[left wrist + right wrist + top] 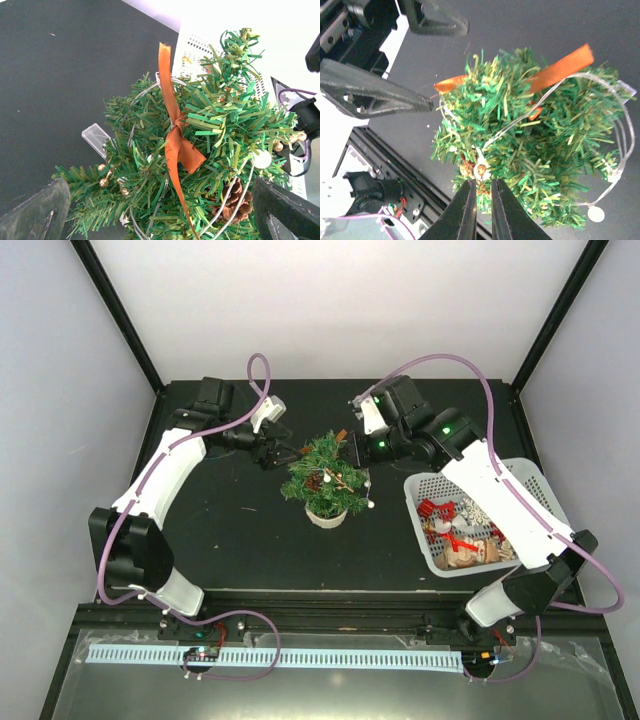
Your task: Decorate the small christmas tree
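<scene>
Where the right gripper [483, 183] ends — small christmas tree [530, 125].

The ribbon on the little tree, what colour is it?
Orange. The ribbon shows best in the left wrist view, tied on the small christmas tree.

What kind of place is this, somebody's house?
Probably not a house: it looks like a robot test booth. Plain white walls on black posts box in a black table, a left arm and a right arm are bolted at its near edge, and a small christmas tree stands between them.
</scene>
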You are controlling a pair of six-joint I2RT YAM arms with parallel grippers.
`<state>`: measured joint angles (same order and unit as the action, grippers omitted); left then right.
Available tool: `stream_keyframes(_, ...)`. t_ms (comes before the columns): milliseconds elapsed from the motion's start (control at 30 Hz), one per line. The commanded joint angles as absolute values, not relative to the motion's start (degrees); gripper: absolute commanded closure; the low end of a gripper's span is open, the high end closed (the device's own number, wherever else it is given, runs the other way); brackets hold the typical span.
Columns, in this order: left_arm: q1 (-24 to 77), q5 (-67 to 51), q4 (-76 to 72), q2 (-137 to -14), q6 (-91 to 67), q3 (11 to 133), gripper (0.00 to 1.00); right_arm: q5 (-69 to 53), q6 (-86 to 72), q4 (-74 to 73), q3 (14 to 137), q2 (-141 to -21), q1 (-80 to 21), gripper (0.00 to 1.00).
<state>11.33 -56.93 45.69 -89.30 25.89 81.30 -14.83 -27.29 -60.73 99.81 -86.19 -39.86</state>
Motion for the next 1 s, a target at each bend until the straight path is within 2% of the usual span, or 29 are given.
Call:
stream_keyframes(0,11.5,-56.4,45.1,-88.9,26.1,82.5,0.01,-19.1,-23.6,-62.9,99.3,-87.0,-41.0,0.88)
stream_keyframes(967,11.5,-53.7,44.8,-88.3,25.9,82.5,0.01,-20.5,-21.6,-62.0,94.3,-88.5,-42.2,0.89)
